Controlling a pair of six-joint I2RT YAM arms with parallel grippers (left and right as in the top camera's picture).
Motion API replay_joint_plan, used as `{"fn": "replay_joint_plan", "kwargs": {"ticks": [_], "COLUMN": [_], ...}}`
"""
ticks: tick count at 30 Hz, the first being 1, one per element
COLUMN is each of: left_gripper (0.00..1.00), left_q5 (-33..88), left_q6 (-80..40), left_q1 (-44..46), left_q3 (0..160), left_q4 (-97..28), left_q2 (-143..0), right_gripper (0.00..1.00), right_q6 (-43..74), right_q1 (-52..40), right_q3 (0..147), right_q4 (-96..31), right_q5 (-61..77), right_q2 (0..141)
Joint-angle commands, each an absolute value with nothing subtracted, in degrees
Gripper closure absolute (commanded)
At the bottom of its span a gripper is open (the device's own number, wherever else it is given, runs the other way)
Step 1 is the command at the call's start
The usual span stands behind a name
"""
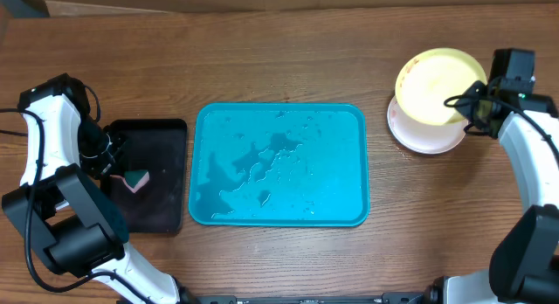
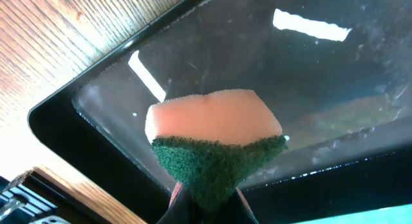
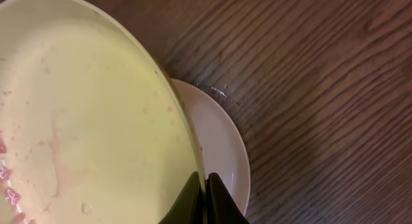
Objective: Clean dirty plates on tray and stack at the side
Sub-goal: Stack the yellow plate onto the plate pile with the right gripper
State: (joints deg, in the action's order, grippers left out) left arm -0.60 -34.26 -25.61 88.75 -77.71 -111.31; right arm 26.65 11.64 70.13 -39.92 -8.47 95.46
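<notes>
Left: left gripper [image 2: 206, 208] clamped on a sponge [image 2: 212, 130] over the black tray [image 1: 162, 208]. Centre: turquoise tray [image 1: 279, 107] holds only a water film, no plates. Right: right gripper [image 3: 205, 201] pinches the rim of the tilted yellow-green plate [image 1: 437, 86], only partly above the white plate [image 1: 424, 140] that lies on the table; stacking likely calls for a small sideways shift and a descent.

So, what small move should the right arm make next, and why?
Probably lower the yellow plate flat onto the white plate: the right gripper pinches its rim, and it hangs tilted, off-centre, over the white one.
</notes>
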Motion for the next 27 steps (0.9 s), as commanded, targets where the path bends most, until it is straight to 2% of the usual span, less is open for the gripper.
{"fn": "replay_joint_plan", "kwargs": {"ticks": [1,4,5,6,8,9,11,18,27], "left_gripper": [0.96,0.96,0.96,0.96,0.96,0.96,0.96,0.96,0.96], "left_q5": [-0.14,-0.16,-0.14,-0.14,-0.14,-0.14,-0.14,0.05,1.15], "left_q6": [-33.15,-33.15,-33.15,-33.15,-33.17,-33.17,-33.15,-32.01,-31.83], "left_q1": [-25.47,-25.47,-25.47,-25.47,-25.47,-25.47,-25.47,-25.43,-25.43], "left_q3": [88.60,88.60,88.60,88.60,88.60,88.60,88.60,88.40,83.11], "left_q4": [-77.67,-77.62,-77.54,-77.49,-77.45,-77.41,-77.30,-76.38,-70.08], "left_q2": [-109.80,-109.80,-109.80,-109.80,-109.80,-109.80,-109.80,-109.80,-109.82], "right_gripper": [0.96,0.96,0.91,0.76,0.24,0.11,0.00,0.00,0.00], "right_q6": [27.29,27.29,27.29,27.27,27.27,27.24,27.22,22.00,19.70], "right_q1": [11.75,11.75,11.75,11.75,11.73,11.64,11.57,9.47,-4.69], "right_q3": [67.90,67.77,67.77,67.77,67.77,67.77,67.77,67.77,67.77], "right_q4": [-38.46,-38.17,-38.06,-37.74,-37.74,-37.78,-37.80,-38.41,-40.60], "right_q5": [-8.05,-8.01,-7.81,-7.03,-5.39,-4.21,-0.47,26.24,26.63], "right_q2": [97.60,99.39,99.83,100.03,100.22,100.22,100.22,100.20,100.20]}}
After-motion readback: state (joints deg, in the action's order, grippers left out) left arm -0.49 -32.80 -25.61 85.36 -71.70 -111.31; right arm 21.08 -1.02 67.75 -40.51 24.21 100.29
